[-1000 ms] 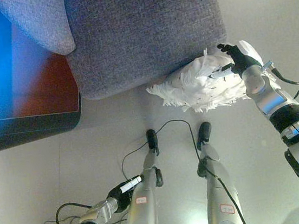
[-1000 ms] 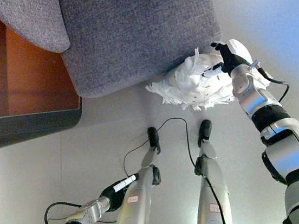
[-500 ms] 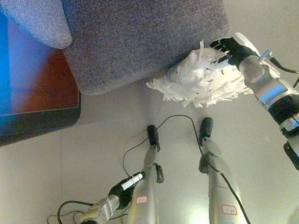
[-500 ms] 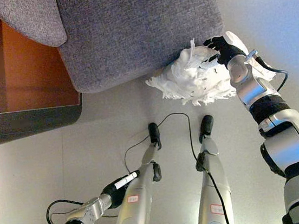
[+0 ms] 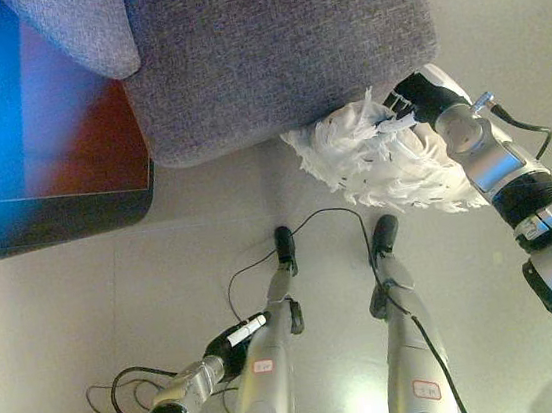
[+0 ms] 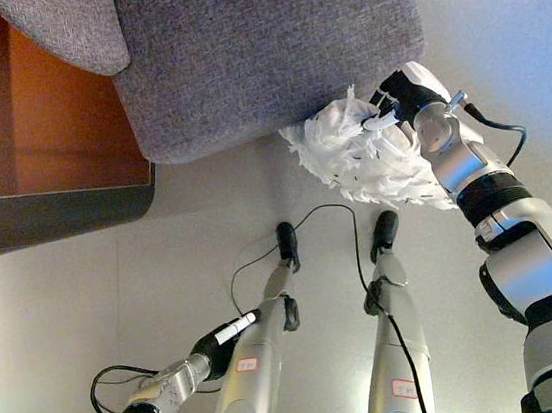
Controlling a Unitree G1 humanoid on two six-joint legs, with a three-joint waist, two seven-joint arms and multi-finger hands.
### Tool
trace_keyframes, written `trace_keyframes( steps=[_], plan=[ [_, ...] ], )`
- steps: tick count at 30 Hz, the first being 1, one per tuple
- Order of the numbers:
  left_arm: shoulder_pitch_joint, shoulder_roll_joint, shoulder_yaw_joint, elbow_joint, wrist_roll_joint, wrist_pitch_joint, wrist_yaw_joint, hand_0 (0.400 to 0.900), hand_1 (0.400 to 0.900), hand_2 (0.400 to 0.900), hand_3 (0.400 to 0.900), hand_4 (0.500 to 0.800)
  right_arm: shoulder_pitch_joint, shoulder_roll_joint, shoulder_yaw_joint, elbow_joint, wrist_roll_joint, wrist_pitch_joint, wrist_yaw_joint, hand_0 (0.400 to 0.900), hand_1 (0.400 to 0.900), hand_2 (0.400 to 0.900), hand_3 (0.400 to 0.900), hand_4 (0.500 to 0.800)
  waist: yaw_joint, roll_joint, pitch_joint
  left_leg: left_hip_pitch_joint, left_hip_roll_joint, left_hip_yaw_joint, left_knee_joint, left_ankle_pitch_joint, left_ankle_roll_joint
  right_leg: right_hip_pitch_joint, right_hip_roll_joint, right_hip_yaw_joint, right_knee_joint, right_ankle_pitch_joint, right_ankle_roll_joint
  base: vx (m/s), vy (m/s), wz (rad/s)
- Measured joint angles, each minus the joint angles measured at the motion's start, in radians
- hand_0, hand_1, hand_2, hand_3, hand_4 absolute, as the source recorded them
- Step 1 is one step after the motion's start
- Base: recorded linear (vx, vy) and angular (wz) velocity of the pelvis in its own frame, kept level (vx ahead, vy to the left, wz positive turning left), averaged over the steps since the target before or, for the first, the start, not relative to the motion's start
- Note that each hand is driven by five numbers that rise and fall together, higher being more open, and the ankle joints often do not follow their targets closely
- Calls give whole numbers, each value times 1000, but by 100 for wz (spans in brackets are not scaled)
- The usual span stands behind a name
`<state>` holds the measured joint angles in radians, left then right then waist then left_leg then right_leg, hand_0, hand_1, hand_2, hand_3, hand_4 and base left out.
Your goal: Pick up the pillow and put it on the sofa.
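Left eye: we see the pillow [image 5: 381, 158], white and shaggy, against the sofa [image 5: 277, 50] front edge at 2 o'clock. Right robot hand [image 5: 424, 100] curls into its top fringe. Looks light and floppy; we'd grip deep, not the fringe.

Right eye: fingers buried, grip depth unclear. Left robot hand [image 6: 218, 347] at 7 o'clock, open.

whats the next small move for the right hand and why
Probably lift the white fluffy pillow up and forward onto the grey sofa seat. The right hand grips its top edge, but most of it hangs below the seat's front edge.
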<state>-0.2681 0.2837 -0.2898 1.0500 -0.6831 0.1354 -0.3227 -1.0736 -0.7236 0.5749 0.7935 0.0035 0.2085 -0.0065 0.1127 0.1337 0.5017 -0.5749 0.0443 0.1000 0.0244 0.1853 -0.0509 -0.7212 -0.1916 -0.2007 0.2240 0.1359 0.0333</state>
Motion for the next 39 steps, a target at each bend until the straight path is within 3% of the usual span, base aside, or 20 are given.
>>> trace_keyframes(
  steps=[12, 23, 35, 39],
  plan=[
    [4, 10, -2, 9, 2, 60, 18, 900, 900, 900, 900, 800, 64, -2, 2, 0, -2, -6, 106, 400, 400, 400, 400, 500, -10, -12, 7, 127, 4, -16, -16, 0, -1, 150, 6, -22, -34, -2, 4, 11, -18, 0],
    [61, 62, 6, 32, 49, 104, 25, 900, 900, 900, 900, 800, 258, -54, -36, -110, -2, -85, 231, 400, 400, 400, 400, 500, -33, -79, -1, 405, 23, -21, -105, -14, -10, 479, 52, -23, -223, 26, 29, 96, -44, -1],
    [122, 79, 96, 55, 101, 125, 8, 900, 900, 900, 900, 800, 294, -127, -88, -258, -14, -125, 446, 400, 400, 400, 400, 500, -54, -132, -35, 548, 26, -19, -105, -66, -17, 665, 64, -32, -309, 34, 26, 114, 8, 3],
    [151, 84, 128, 75, 133, 142, -5, 900, 900, 900, 900, 800, 303, -134, -113, -299, -12, -126, 525, 400, 400, 400, 400, 500, -55, -156, -91, 574, 26, -11, -106, -75, -18, 687, 64, -26, -310, 26, 33, 170, 54, 0]
  ],
)
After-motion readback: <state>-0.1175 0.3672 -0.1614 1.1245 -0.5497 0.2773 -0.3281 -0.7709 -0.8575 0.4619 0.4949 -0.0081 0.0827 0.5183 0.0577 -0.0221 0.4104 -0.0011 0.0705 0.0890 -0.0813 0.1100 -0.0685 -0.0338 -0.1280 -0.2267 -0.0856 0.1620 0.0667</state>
